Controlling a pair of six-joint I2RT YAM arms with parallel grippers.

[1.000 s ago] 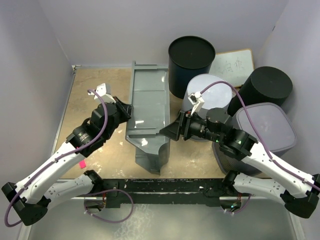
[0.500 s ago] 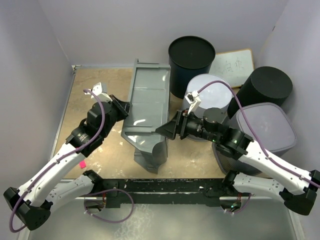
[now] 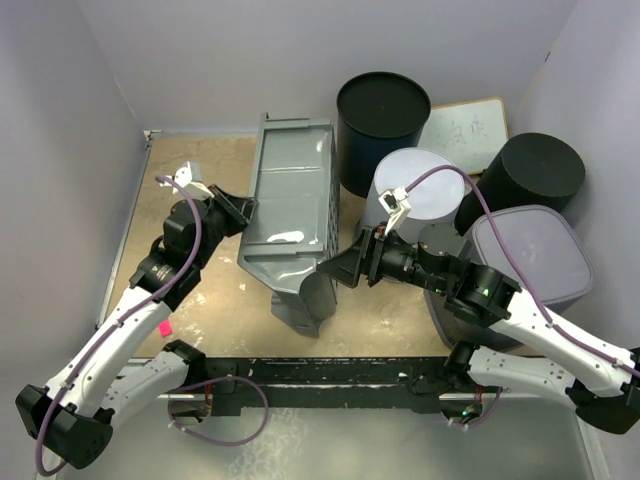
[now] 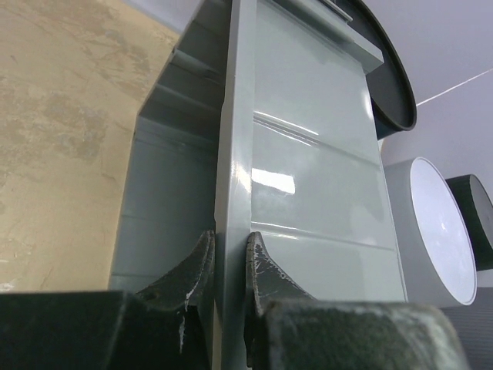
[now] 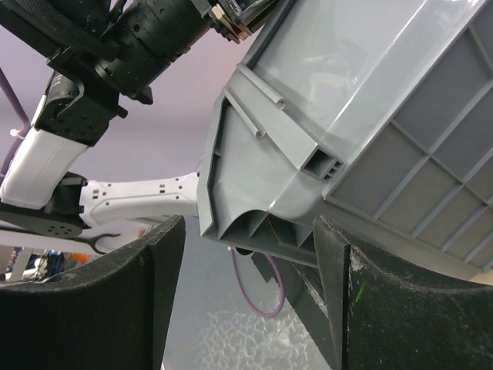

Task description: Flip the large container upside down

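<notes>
The large container (image 3: 290, 215) is a dark grey crate standing tilted in the middle of the table, its smooth face up and its grid underside turned to the right. My left gripper (image 3: 243, 209) is shut on its left rim; in the left wrist view the fingers (image 4: 229, 258) pinch that rim, with the crate (image 4: 316, 177) stretching away. My right gripper (image 3: 335, 272) is open at the crate's near right corner. In the right wrist view the gripper (image 5: 248, 225) has its jaws wide apart around that corner without touching the crate (image 5: 354, 85).
Two dark round bins (image 3: 383, 105) (image 3: 535, 170) and a light grey round bin (image 3: 420, 190) stand right of the crate. A lidded grey box (image 3: 530, 262) is at the right, a whiteboard (image 3: 462, 130) behind. Walls close in on the left, back and right.
The crate has tipped further, its left rim drawn left by my left gripper. My right gripper has barely moved, still at the crate's near corner.
</notes>
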